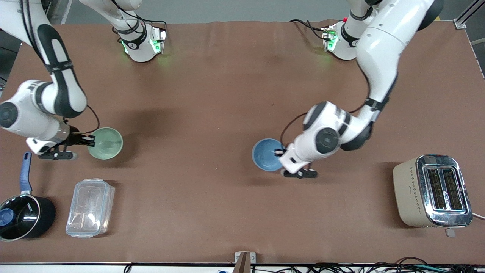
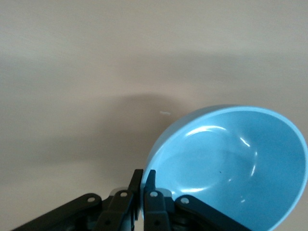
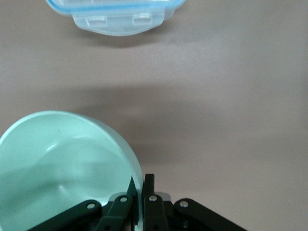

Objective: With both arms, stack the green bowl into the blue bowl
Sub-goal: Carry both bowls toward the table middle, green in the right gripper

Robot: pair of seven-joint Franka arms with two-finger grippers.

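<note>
The green bowl [image 1: 106,143] is toward the right arm's end of the table. My right gripper [image 1: 91,141] is shut on its rim, one finger inside and one outside; the bowl [image 3: 62,163] fills the right wrist view beside the fingers [image 3: 148,185]. The blue bowl [image 1: 266,154] is near the table's middle. My left gripper [image 1: 279,152] is shut on its rim; in the left wrist view the bowl [image 2: 236,163] appears tilted, with the rim pinched between the fingers [image 2: 150,179]. Both bowls are off the table.
A clear plastic lidded container [image 1: 90,207] lies nearer the front camera than the green bowl, and shows in the right wrist view [image 3: 115,12]. A black pot with a blue handle [image 1: 21,212] stands beside it. A beige toaster [image 1: 432,190] stands at the left arm's end.
</note>
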